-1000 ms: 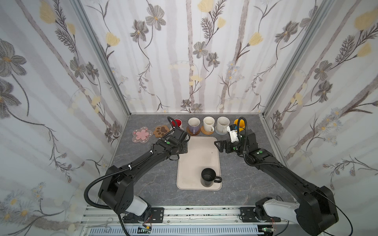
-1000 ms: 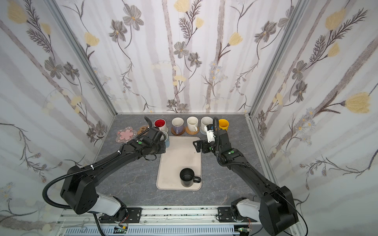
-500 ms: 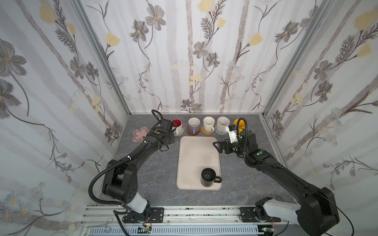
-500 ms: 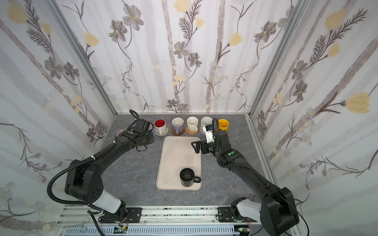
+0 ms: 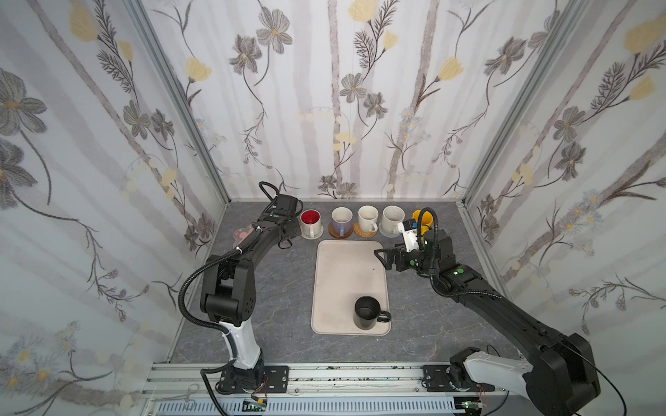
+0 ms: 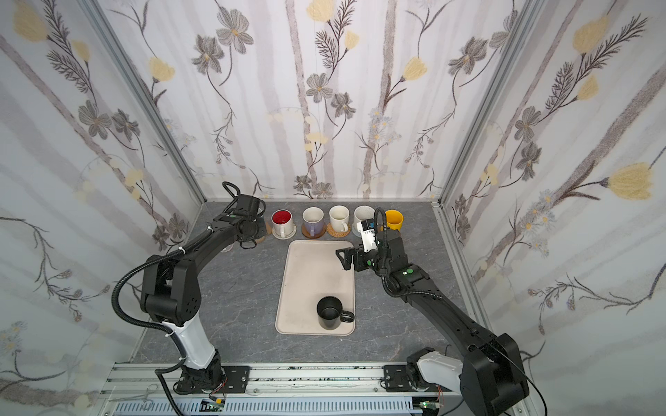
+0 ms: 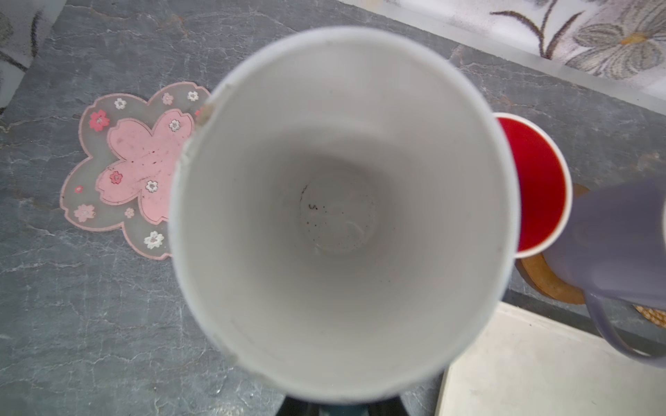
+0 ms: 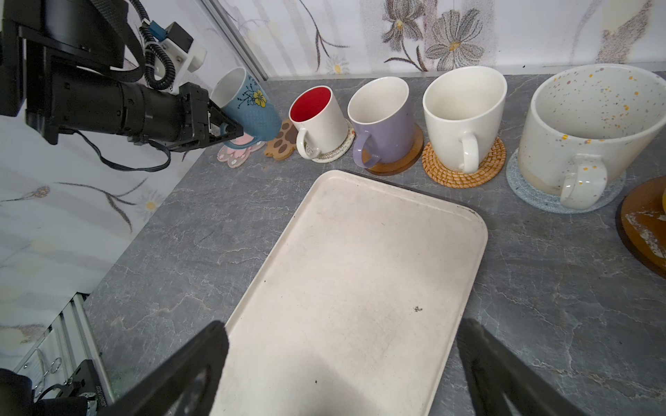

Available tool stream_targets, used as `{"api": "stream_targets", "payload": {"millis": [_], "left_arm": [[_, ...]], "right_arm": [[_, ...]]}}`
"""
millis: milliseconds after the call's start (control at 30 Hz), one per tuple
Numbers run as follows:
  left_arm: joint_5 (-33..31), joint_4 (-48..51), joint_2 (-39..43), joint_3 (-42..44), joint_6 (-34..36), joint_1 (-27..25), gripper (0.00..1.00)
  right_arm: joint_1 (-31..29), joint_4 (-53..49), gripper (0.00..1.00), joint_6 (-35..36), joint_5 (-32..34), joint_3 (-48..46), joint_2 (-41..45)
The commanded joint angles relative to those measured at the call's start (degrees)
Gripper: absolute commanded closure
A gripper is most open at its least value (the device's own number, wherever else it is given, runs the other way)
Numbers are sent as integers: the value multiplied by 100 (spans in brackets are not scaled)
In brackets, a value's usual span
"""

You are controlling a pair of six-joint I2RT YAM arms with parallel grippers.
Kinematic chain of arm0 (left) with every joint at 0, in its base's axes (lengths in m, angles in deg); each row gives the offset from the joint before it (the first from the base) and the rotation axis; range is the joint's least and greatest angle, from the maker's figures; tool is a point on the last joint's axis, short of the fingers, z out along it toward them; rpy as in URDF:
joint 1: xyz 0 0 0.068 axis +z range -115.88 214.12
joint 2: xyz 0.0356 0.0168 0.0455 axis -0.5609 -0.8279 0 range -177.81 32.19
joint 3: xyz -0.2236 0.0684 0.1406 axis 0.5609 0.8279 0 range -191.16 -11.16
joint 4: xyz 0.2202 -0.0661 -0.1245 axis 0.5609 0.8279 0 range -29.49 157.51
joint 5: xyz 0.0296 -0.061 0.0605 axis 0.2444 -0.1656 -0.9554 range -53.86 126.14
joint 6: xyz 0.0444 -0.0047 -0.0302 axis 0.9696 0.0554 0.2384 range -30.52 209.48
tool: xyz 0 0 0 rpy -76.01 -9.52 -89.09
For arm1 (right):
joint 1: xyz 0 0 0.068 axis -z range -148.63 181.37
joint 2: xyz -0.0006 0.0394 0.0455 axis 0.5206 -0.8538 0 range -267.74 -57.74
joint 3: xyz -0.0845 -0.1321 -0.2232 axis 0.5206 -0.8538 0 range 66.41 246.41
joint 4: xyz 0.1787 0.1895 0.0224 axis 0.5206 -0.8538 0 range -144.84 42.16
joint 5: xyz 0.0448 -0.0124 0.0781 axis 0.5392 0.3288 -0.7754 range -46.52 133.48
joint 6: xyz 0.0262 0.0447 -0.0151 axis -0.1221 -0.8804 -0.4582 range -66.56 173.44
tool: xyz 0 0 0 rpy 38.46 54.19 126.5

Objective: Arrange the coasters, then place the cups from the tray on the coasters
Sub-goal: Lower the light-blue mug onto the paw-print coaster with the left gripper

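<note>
My left gripper (image 8: pixel 230 131) is shut on the handle of the light blue cup (image 8: pixel 248 104). It holds the cup tilted just above the pink flower coaster (image 8: pixel 236 156) and the brown paw coaster (image 8: pixel 283 142). The left wrist view looks straight into this cup (image 7: pixel 338 216). Red-inside (image 5: pixel 310 221), lavender (image 5: pixel 341 220), cream (image 5: pixel 367 218), speckled (image 5: pixel 393 218) and yellow (image 5: pixel 422 218) cups stand on coasters along the back. A black cup (image 5: pixel 367 312) stands on the tray (image 5: pixel 346 270) near its front edge. My right gripper (image 5: pixel 382 257) hangs open and empty over the tray's far right corner.
The patterned walls close in the table on three sides, and the back wall stands just behind the row of cups. The left arm's cable (image 8: pixel 119 162) droops beside its elbow. A metal rail (image 5: pixel 324 378) runs along the front edge.
My left arm has swung the light blue cup from the tray's far left corner out to the back left, over the flower and paw coasters. The right arm has barely moved.
</note>
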Motion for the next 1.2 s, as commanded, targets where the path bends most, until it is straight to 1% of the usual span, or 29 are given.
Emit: {"api": "stream_targets", "payload": {"millis": [0,167,500,700,1000,1033,1167], "left_arm": [[-153,-300,-247,-284,-13,120,100],[-142,-316,-567,-531,7,255,100],[-65,-387,-922,-742,38,302,100],[-72,-445,-1024,-691,12,317,100],[-33,-517,-946,-414,-58,319,100],[-26,-526,-945,-390,-64,320,98],[41,-553,-945,-312,-68,311,84]], "right_arm": [[-2,259,0,-43,-46,-2,2],[-6,248,0,-17,-2,14,-23],[15,259,0,-18,-33,48,-165],[36,251,0,-16,-19,51,-191],[57,251,1,-16,-37,51,-191],[58,251,1,-16,-39,44,-191],[56,250,0,-17,-12,41,-149]]}}
